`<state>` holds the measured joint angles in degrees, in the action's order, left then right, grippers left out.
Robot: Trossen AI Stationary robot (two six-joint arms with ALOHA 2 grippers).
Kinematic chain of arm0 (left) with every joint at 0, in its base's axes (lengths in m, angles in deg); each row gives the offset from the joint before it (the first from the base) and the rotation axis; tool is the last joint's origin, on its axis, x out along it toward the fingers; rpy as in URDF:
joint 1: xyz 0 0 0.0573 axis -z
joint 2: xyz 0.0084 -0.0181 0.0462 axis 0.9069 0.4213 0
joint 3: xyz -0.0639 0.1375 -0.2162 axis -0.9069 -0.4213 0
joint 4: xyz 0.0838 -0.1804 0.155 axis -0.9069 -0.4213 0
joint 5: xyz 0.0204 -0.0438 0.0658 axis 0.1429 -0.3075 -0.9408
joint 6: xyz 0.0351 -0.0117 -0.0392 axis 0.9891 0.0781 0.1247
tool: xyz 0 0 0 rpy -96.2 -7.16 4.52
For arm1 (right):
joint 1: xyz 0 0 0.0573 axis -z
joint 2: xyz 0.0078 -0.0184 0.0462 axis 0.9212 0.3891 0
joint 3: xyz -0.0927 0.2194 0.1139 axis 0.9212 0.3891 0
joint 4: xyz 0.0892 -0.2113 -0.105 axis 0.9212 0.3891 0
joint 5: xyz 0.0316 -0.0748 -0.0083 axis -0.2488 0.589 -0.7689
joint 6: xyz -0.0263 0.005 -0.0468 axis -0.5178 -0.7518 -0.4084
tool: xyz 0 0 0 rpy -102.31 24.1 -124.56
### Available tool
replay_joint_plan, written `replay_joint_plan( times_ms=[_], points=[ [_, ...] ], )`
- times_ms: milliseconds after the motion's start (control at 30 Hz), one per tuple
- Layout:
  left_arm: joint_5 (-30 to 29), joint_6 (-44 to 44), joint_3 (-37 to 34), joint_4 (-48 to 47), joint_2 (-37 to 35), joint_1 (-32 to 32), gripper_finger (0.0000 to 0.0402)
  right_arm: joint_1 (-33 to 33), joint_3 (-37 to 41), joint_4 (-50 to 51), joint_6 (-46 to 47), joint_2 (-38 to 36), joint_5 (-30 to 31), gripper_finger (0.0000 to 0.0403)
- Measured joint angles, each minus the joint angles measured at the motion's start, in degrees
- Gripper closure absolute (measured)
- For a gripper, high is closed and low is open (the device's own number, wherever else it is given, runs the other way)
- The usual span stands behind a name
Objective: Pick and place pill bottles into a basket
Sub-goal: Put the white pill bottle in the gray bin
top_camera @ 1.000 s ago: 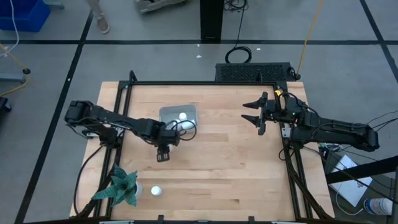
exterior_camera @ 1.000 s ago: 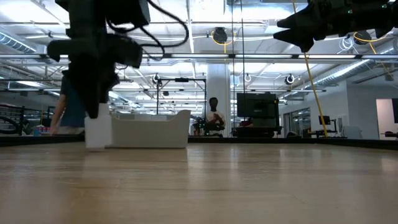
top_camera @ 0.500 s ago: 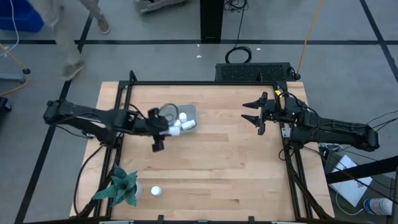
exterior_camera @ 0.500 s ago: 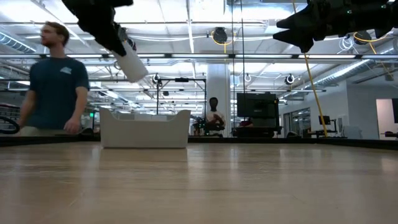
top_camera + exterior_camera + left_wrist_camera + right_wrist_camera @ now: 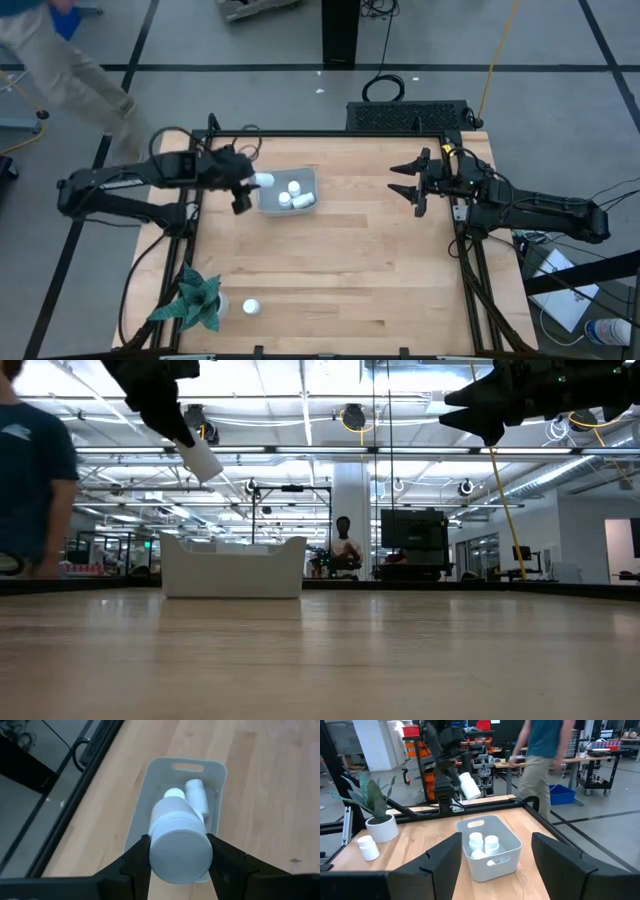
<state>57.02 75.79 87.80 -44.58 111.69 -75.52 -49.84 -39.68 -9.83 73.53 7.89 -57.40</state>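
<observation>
Now the left claw (image 5: pixel 250 184) hangs above the worktop (image 5: pixel 350 270) at the outer edge of the basket (image 5: pixel 302 207), clamped on a pill bottle (image 5: pixel 264 180) that is lifted clear of everything. From the left wrist view the bottle (image 5: pixel 178 842) sits squarely between the two fingers, its flat end facing the camera, and the basket (image 5: pixel 145 809) lies directly below and ahead of the claw with bottles (image 5: pixel 196 793) already resting inside. In the low view the held bottle (image 5: pixel 201 459) is tilted, well above the basket's rim (image 5: pixel 233 565).

Doing this step well looks like a matter of carrying the bottle a little further over the middle of the basket, lowering it closer to the rim, then spreading the fingers, so the bottle drops in rather than bouncing off the wall or off the bottles (image 5: pixel 293 194) already there. Releasing from this height and this close to the edge risks a miss.

One more pill bottle (image 5: pixel 251 306) stands on the worktop well away from the left claw, just beside the green plant (image 5: pixel 195 300). Over on the far side, the right claw (image 5: pixel 408 180) waits with fingers spread, holding nothing.
</observation>
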Motion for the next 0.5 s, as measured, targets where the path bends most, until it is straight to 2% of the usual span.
replay_joint_plan(
  times_ms=[167, 333, 500],
  points=[
    [7.95, 2.68, 0.82, -1.6, 0.79, -7.57, 0.0236, 0.0, 0.0, 0.08, -0.05, 0.0, 1.29, 0.0173],
    [10.13, 3.65, 0.83, -5.6, 3.57, -12.93, 0.0236, 0.0, 0.0, 0.18, -0.04, -0.02, 1.31, 0.0173],
    [14.76, 6.1, 0.84, -4.42, 7.88, -15.39, 0.0236, 0.0, 0.0, 0.65, -0.07, 0.0, 1.34, 0.0173]
  ],
)
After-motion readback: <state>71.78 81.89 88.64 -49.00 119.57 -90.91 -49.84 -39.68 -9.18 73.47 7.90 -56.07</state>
